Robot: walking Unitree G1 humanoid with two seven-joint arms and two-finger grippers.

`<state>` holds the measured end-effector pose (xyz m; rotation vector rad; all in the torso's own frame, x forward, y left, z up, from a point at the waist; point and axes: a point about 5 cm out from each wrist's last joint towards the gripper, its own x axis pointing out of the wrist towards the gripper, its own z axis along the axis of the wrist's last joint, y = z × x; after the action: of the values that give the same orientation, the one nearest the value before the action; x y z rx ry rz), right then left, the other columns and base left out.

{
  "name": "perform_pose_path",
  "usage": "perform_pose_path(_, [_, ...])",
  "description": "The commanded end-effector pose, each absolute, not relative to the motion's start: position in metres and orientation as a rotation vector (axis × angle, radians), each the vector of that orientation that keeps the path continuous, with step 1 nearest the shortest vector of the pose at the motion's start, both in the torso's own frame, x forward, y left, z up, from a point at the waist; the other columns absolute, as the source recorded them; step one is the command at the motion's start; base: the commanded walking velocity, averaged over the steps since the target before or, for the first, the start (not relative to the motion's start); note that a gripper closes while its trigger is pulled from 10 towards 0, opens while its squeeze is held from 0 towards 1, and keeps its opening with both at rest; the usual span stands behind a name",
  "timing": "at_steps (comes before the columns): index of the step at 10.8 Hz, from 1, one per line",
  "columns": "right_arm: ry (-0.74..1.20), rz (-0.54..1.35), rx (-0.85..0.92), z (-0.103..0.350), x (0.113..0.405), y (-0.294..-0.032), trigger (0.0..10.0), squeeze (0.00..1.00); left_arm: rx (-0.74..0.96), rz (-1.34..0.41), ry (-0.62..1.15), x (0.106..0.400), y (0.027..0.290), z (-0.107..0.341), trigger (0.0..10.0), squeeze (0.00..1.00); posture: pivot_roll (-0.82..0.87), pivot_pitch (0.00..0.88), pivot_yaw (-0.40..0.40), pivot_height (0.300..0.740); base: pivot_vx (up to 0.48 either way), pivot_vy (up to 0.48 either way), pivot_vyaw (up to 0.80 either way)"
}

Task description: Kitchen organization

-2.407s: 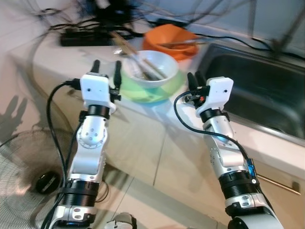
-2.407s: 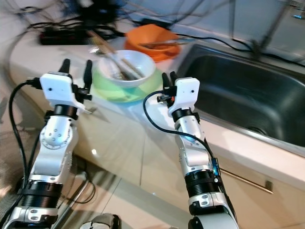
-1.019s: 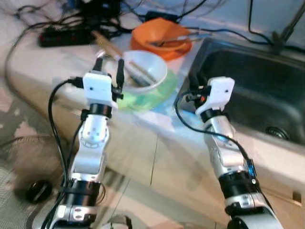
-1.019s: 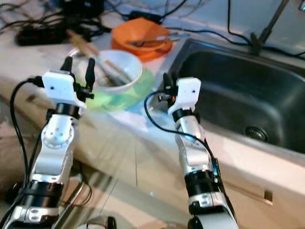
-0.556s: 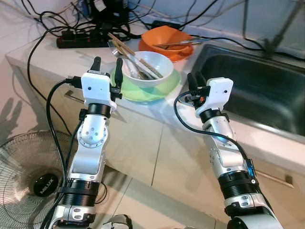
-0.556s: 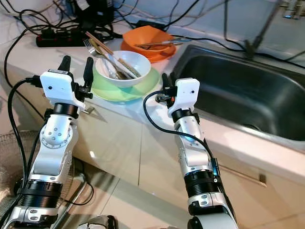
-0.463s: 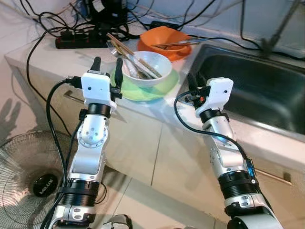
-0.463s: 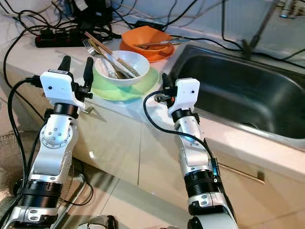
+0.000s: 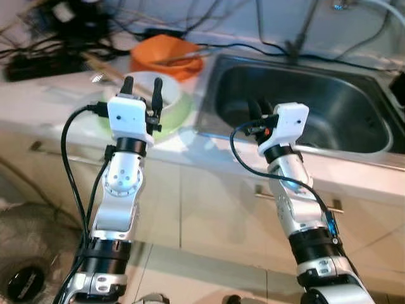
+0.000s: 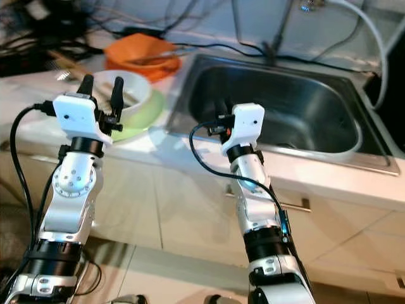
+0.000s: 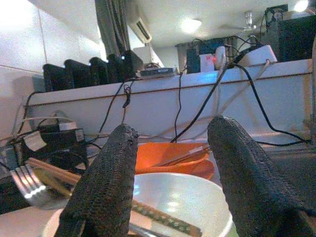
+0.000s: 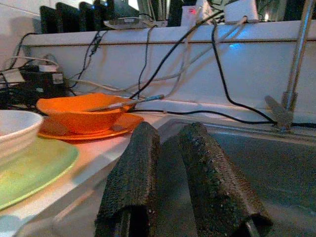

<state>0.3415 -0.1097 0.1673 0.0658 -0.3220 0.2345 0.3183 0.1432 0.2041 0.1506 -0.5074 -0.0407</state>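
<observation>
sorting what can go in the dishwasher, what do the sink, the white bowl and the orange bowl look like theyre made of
Sink: brushed stainless steel, going by its grey metallic sheen and soft reflections.
White bowl: probably glazed ceramic, glossy with bright highlights, though melamine cannot be ruled out.
Orange bowl: likely plastic or melamine, with uniform saturated colour and a duller shine; it sits on a matching orange plate.
</observation>
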Motion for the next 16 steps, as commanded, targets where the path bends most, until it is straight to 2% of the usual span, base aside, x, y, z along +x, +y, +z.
perform_pose_path(1, [-0.327, 0.237, 0.057, 0.1675, 0.3412, -0.1102, 10.0, 0.0, 0.155, -0.056, -0.517, 0.3182, 0.1402, 0.2079, 10.0, 0.0, 0.1, 0.097, -0.032, 0.74, 0.281, 0.0, 0.0])
perform_pose_path(3, [-0.329, 0.242, 0.045, 0.1674, 0.3408, -0.1089, 10.0, 0.0, 0.155, -0.056, -0.519, 0.3181, 0.1402, 0.2083, 10.0, 0.0, 0.1, 0.097, -0.032, 0.74, 0.285, 0.0, 0.4])
perform_pose_path(16, [-0.328, 0.245, 0.062, 0.1663, 0.3404, -0.1085, 10.0, 0.0, 0.151, -0.054, -0.542, 0.3165, 0.1402, 0.2126, 10.0, 0.0, 0.1, 0.1, -0.032, 0.74, 0.31, 0.0, 0.04])
